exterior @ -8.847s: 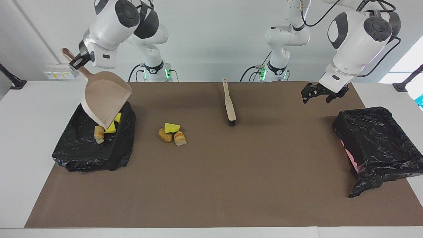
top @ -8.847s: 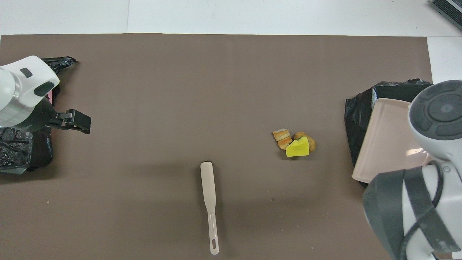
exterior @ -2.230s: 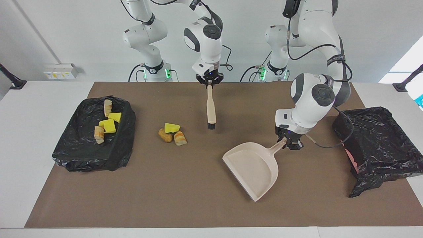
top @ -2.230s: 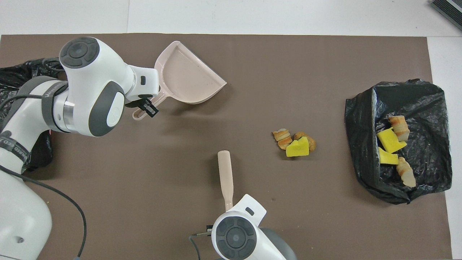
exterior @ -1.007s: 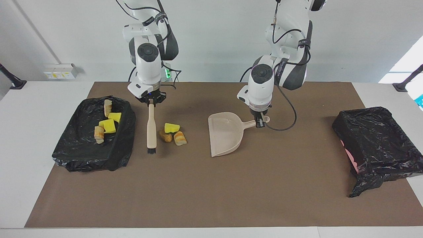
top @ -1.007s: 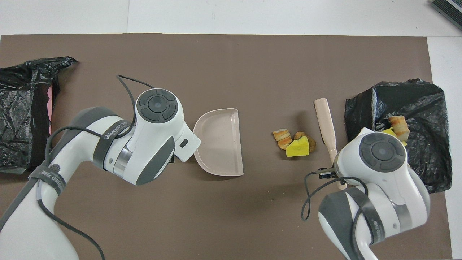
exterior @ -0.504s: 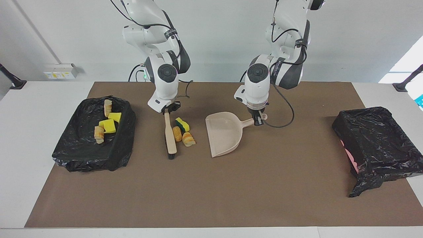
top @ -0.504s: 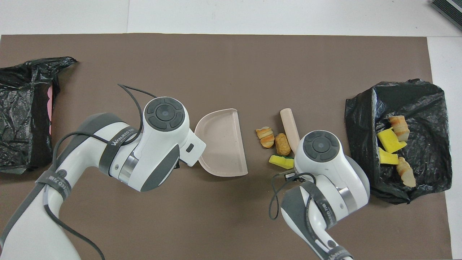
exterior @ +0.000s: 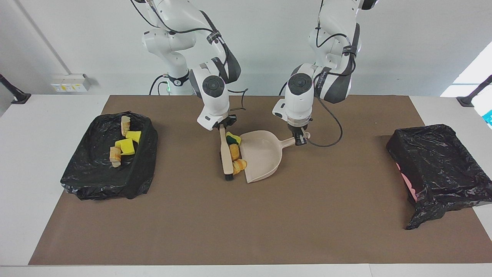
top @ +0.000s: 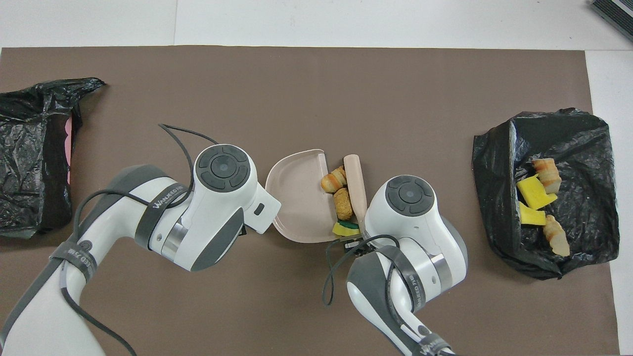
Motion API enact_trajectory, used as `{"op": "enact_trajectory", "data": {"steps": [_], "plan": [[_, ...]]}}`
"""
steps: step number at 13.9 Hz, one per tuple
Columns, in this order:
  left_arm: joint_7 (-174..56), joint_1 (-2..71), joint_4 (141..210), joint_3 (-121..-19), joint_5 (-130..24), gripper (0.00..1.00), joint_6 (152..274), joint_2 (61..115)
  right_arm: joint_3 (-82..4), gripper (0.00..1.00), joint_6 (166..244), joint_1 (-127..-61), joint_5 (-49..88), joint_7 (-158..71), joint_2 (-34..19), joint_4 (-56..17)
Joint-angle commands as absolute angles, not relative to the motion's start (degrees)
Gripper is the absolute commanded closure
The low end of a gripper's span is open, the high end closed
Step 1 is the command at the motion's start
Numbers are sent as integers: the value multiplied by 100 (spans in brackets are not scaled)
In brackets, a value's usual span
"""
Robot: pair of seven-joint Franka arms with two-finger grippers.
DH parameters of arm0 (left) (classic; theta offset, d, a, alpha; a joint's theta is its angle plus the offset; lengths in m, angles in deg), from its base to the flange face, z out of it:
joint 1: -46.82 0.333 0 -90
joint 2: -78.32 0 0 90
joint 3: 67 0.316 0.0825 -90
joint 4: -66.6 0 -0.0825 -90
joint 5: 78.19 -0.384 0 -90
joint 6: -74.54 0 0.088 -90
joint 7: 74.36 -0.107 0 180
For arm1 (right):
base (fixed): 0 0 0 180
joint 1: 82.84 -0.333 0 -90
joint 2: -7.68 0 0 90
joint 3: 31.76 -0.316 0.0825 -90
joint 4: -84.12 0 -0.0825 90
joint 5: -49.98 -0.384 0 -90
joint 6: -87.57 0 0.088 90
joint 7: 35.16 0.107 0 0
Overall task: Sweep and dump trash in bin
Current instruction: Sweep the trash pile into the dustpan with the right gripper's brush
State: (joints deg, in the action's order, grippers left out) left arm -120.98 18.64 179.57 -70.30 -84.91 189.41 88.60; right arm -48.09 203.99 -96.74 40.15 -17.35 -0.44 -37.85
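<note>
Gripping brush, right end effector beside trash at dustpan lip.

Smooth matt plastic dustpan, crinkled glossy black bin liner, spongy trash, matt brown mat.

Three trash pieces lie between brush and dustpan mouth — touching both.

A white worktop carries a brown mat over most of its surface. On the mat lie a black-lined bin with trash at the right arm's end, another black-lined bin at the left arm's end, and mid-mat a beige dustpan, three trash pieces at its mouth, and a brush beside them.
</note>
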Motion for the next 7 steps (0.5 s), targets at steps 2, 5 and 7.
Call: {"op": "enact_trajectory", "data": {"steps": [2,5,7], "plan": [[-12015,1860,18341,-6990,-8478,100,19407,8659,-4845,100,20219,-9839,3137,-1767,-356,-3235],[-12618,2106,18341,-6990,-7936,100,19643,8694,-4845,100,20104,-10112,2345,-1479,-401,-2804],[-13208,2360,18341,-6981,-7443,100,19759,8738,-4819,100,19781,-10157,2430,-1266,-358,-2532]]}}
